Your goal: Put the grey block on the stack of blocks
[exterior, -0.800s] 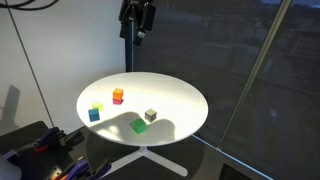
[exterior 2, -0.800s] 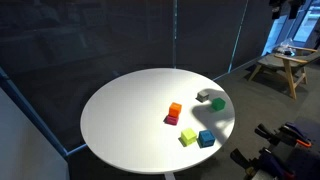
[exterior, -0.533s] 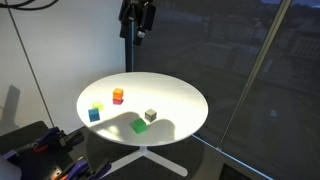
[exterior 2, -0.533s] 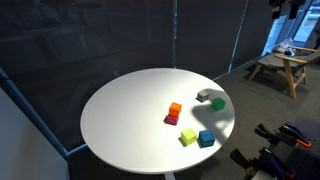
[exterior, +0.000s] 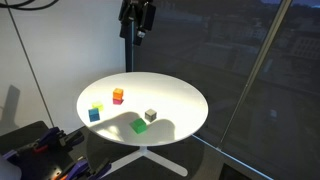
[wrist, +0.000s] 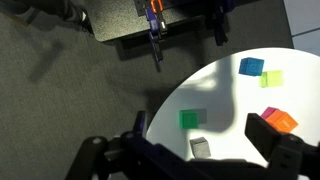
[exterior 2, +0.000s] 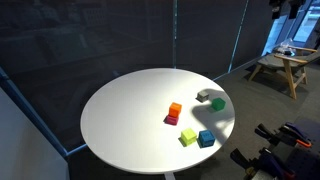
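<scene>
Wrist view: gripper [wrist: 198,130] spread; empty (seemingly)

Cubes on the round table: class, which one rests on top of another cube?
The orange cube: it sits on the pink cube, forming a short stack. No other cube has a cube beneath it.

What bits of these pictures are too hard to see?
- The stack of blocks: in the wrist view, partly hidden behind a blurred claw finger.
- The grey block: in an exterior view, too small and shadowed to make out its faces.
- The claw: in an exterior view, tiny and dark, and the top edge cuts off the arm above it.
</scene>
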{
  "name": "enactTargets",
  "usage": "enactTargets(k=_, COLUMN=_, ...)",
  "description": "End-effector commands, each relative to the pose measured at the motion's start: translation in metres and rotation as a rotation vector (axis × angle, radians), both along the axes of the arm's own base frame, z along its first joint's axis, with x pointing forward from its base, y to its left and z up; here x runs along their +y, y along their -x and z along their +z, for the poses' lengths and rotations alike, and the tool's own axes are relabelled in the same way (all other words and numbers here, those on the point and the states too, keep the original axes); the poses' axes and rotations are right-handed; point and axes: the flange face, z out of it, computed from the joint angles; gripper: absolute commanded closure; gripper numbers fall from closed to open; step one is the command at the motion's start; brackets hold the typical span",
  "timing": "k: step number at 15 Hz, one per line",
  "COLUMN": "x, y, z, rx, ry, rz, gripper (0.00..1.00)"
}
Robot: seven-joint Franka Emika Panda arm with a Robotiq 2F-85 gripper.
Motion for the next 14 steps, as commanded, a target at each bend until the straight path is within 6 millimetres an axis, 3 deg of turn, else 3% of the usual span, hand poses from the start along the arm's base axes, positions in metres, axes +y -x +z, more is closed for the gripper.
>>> enactTargets(k=1, x=0.000, y=0.000, z=0.000, rx=0.001, ry=0.000, rz=0.000, gripper=0.00)
enactTargets(k=5, x=0.001, y=-0.006, z=0.002, rx=-0.021, ry=0.021, rz=-0.005, gripper=0.00)
enactTargets(k=14, x=0.012, y=-0.040, z=0.014, rx=-0.185, ry=0.152, rz=0.010, gripper=0.00)
